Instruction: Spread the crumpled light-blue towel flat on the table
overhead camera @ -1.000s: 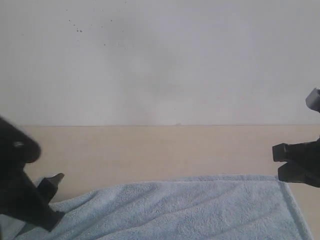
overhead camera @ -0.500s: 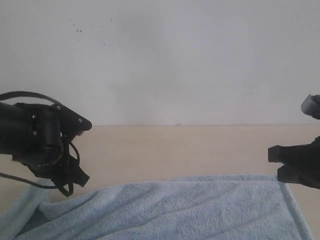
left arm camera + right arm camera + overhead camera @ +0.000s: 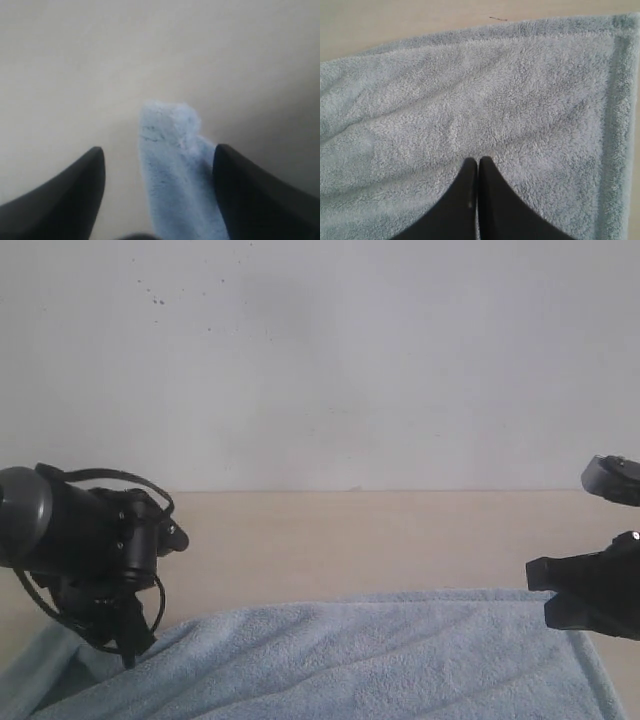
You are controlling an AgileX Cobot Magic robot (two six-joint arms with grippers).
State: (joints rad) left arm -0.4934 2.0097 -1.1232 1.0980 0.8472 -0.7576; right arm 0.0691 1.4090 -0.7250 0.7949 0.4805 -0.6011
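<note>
The light-blue towel [image 3: 380, 660] lies along the near part of the beige table [image 3: 350, 540], its right end flat with a hemmed border, its left end still rumpled. My left gripper [image 3: 127, 652] points down over that left end. In the left wrist view the left gripper [image 3: 159, 149] is open, and a narrow folded tip of the towel [image 3: 172, 170] lies between the jaws, close to one finger and not pinched. My right gripper [image 3: 540, 590] hovers at the towel's right end. In the right wrist view the right gripper [image 3: 478, 160] is shut and empty above the towel's pile [image 3: 470, 100].
A grey-white wall [image 3: 320, 360] with a few dark specks rises behind the table's far edge. Bare tabletop runs between the towel's far edge and the wall. The towel's hemmed corner [image 3: 620, 30] lies near the right arm.
The left arm rose from the towel's left edge, swung round and now points down over it. The right gripper drifted slightly left. The towel's left end shifted a little.
</note>
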